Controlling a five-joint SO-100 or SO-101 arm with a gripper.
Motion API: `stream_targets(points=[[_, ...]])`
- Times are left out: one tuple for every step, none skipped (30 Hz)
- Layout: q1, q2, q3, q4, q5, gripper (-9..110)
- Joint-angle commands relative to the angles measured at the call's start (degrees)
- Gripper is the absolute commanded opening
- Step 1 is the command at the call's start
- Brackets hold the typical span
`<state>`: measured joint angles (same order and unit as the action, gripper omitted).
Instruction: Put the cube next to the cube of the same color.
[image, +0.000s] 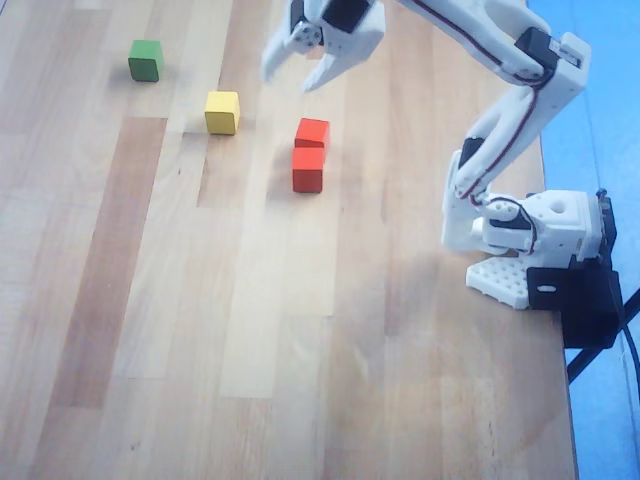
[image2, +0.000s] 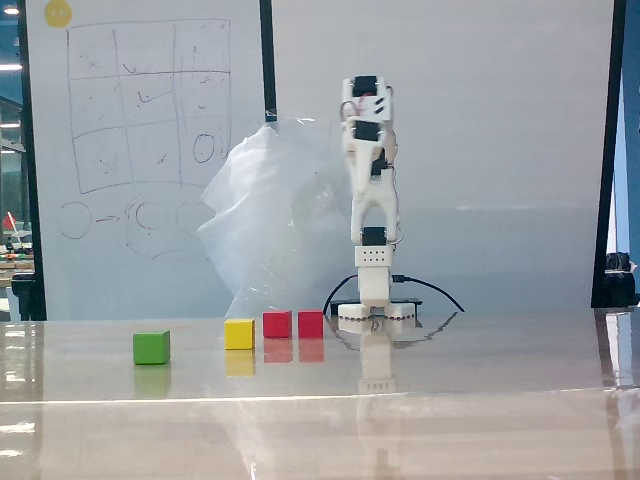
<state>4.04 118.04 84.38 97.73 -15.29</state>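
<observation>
Two red cubes lie side by side with a small gap between them on the wooden table: the cube and the cube of the same color. My gripper is lifted high above the table, up and left of the pair in the overhead view. Its fingers are spread, open, with nothing between them. In the fixed view the white arm stands folded upright behind the cubes, and its fingers cannot be made out there.
A yellow cube sits just left of the red pair, with a green cube farther left. The arm's base is at the table's right edge. A crumpled plastic sheet hangs behind.
</observation>
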Motion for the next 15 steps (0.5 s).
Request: stream_targets(points=[[-7.21,3.25,-5.1,1.23,5.01,2],[-8.35,3.25,-5.01,0.62,5.36,2],[-9.4,3.52,-4.92,-0.26,5.54,0],[-10.2,4.39,-4.66,-1.32,5.54,0],[-10.99,5.71,-4.13,-2.46,5.89,-1],[-11.87,7.38,-3.96,-2.9,5.98,0],[-12.3,9.23,-3.34,-3.52,5.8,0],[-12.66,11.07,-2.2,-4.04,5.36,0],[-12.57,13.18,-0.62,-4.22,5.36,0],[-12.3,15.38,1.58,-4.31,5.36,0],[-11.95,17.93,4.39,-4.75,5.27,0],[-11.51,20.65,7.56,-5.36,5.27,0],[-10.99,23.73,11.25,-5.62,5.19,0],[-10.81,26.81,15.12,-6.33,5.27,0],[-10.46,29.88,19.42,-7.65,5.27,0]])
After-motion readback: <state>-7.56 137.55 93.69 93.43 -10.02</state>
